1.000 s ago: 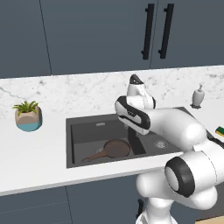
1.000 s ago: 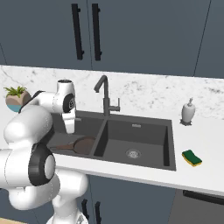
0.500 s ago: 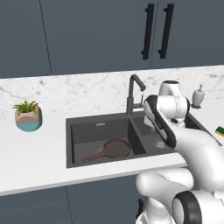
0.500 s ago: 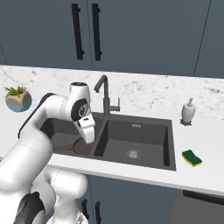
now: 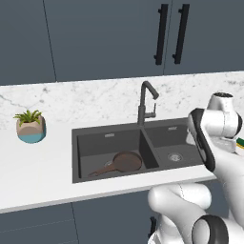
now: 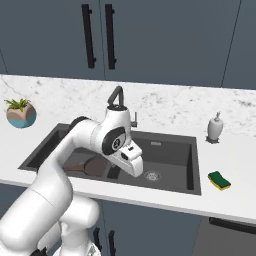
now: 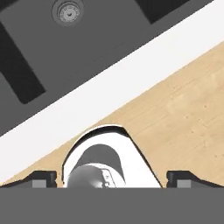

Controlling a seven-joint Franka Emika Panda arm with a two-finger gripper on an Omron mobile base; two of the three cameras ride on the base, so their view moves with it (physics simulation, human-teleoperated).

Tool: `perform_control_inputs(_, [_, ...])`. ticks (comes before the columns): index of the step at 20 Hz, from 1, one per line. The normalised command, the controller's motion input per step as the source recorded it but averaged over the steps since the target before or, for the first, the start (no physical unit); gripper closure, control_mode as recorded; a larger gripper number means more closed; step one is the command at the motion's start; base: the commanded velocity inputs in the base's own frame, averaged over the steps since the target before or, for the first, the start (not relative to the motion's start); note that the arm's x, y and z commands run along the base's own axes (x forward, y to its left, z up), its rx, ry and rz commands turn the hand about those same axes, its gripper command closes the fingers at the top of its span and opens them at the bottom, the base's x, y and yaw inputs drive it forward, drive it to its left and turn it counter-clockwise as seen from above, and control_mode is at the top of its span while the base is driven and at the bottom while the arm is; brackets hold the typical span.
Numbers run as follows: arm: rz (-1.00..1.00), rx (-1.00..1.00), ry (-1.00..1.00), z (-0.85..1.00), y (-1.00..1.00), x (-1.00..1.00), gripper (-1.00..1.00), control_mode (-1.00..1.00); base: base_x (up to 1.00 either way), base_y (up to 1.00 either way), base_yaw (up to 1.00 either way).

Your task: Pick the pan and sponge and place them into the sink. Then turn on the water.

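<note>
The dark brown pan [image 5: 125,162] lies in the left basin of the dark grey sink [image 5: 109,140], its handle pointing front-left. In the right base view the arm half hides the pan [image 6: 93,165]. The yellow-green sponge [image 6: 219,180] rests on the counter right of the sink [image 6: 170,150]. My gripper [image 6: 134,167] hangs over the front of the right basin, pointing down. In the hand view the gripper [image 7: 113,179] is open, fingertips [image 7: 43,178] far apart with nothing held. The drain [image 7: 68,12] lies ahead. No water shows at the faucet [image 5: 146,102].
A white soap dispenser [image 6: 215,127] stands behind the sponge. A potted plant [image 5: 30,126] sits at the counter's left. Below the white counter edge [image 7: 109,105], the hand view shows wooden floor [image 7: 183,105]. Dark cabinets with black handles [image 5: 170,33] hang above.
The arm has swung right, from above the left basin with the pan to the front of the right basin. The pan has stayed put and the gripper has stayed open.
</note>
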Motion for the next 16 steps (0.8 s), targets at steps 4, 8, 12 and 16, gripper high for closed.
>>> perform_control_inputs(4, [0.36, 0.00, 0.00, -0.01, -0.99, 0.03, -1.00, -1.00, 0.00, 0.00, 0.00])
perform_control_inputs(8, [0.39, 0.01, 0.00, -0.07, -0.92, 0.22, -1.00, -1.00, 0.00, 0.00, 0.00])
perform_control_inputs(12, [0.45, 0.04, 0.00, -0.14, -0.98, 0.27, -1.00, -1.00, 0.00, 0.00, 0.00])
perform_control_inputs(16, [0.48, 0.05, 0.00, -0.12, -0.91, 0.38, -1.00, -1.00, 0.00, 0.00, 0.00])
